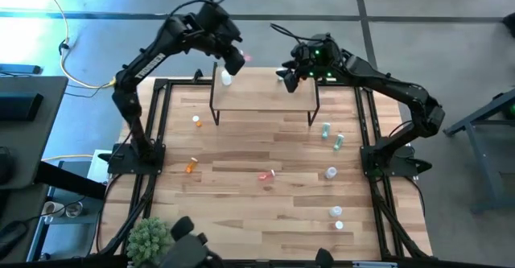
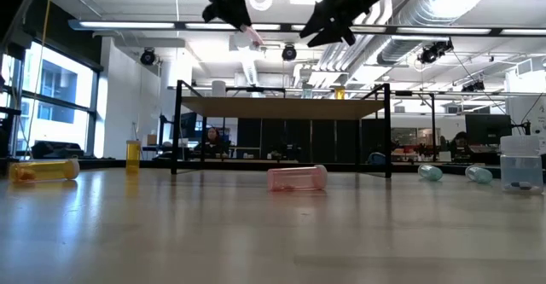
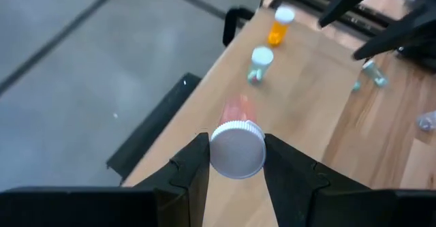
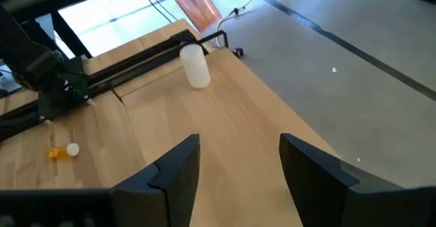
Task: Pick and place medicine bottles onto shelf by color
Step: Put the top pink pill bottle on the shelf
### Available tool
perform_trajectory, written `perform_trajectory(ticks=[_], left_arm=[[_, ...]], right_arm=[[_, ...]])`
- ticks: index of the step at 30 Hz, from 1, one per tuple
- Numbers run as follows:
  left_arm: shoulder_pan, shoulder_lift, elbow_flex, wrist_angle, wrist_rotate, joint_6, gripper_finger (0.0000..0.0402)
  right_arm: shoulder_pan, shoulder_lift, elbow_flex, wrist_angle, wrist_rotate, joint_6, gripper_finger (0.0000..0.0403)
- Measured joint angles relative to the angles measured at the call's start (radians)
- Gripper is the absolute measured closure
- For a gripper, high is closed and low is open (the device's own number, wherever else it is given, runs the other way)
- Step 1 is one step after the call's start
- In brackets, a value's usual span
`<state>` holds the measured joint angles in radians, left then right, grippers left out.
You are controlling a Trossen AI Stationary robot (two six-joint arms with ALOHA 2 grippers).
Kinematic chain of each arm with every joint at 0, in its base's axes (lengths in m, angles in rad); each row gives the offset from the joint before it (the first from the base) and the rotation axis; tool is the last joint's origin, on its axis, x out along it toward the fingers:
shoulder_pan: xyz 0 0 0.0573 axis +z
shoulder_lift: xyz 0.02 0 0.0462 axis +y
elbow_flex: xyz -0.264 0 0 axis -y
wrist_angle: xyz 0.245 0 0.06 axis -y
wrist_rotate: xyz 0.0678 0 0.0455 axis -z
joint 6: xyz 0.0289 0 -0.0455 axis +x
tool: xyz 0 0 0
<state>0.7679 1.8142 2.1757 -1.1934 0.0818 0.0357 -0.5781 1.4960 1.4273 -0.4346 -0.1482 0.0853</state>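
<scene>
One white, one green and one orange bottle (image 1: 226, 78) stand on the shelf (image 1: 265, 99); a pink one (image 3: 237, 147) is held above it.

Clamped between the left pincer (image 1: 238, 61) fingers, cap toward the wrist camera, the pink bottle hangs over the shelf's left end, close to the white one and not yet set down. The right pincer (image 1: 288, 75) hovers over the shelf's right end, fingers partly open and holding nothing. On the table (image 1: 241, 220) lie or stand the rest: two orange bottles (image 1: 191, 165) at left, another pink bottle (image 1: 266, 175) in the middle, two green bottles (image 1: 326, 129) and three clear ones (image 1: 331, 172) at right. Judged from this, sorting is under way.
</scene>
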Motion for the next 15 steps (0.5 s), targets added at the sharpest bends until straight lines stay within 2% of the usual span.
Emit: perform_trajectory(ticks=[8, 15], left_arm=[[-0.026, 0.096, 0.000, -0.015, -0.007, -0.025, 0.0289], [-0.030, 0.156, 0.000, -0.063, -0.072, -0.024, 0.0289]], right_arm=[[0.000, 0.000, 0.000, -0.037, 0.000, 0.001, 0.0210], [0.000, 0.000, 0.000, -0.044, 0.000, 0.003, 0.0210]])
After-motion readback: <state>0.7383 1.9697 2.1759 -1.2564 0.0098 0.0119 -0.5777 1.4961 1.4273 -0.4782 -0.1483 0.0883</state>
